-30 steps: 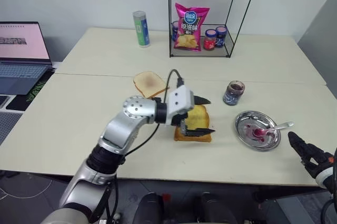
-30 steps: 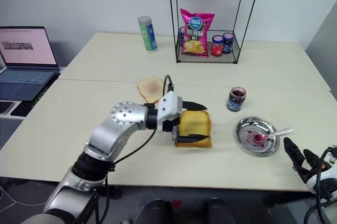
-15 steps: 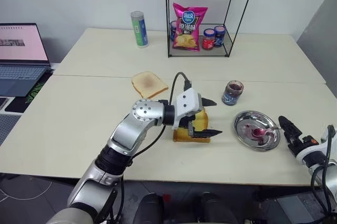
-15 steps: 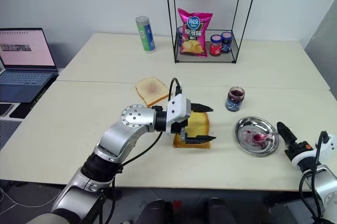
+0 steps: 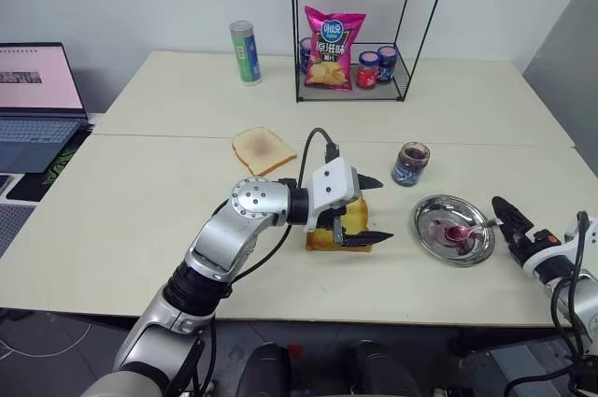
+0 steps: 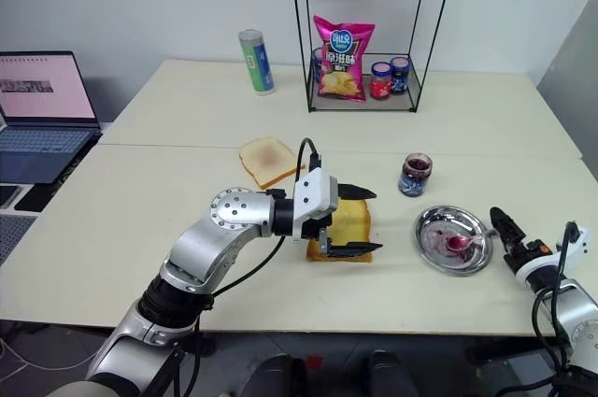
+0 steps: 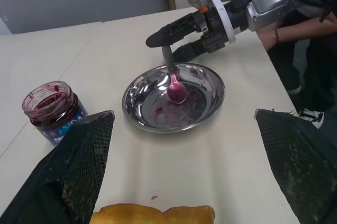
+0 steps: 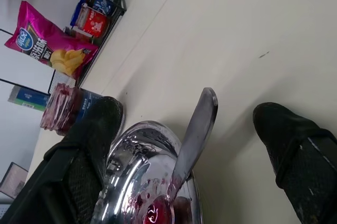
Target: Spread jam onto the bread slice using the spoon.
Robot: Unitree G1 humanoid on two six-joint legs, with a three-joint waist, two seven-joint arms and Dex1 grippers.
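Step in hand: fetching the spoon. Near worktop (image 5: 112, 229) edge, right claw (image 7: 176, 39) gapes astride the spoon (image 8: 192, 134) handle, not yet closed; spoon bowl rests in the steel dish (image 5: 439, 240) amid jam (image 7: 176, 93). Left claw (image 5: 369, 208) spread wide above the bread slice (image 6: 348, 219), not touching it. Beyond, open jam jar (image 5: 409, 163). Next: pinch handle, lift level.

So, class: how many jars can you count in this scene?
4: an open jam jar beside the steel dish, and a red jar and blue jar on the wire rack; one more peeks out from behind the chip bag.
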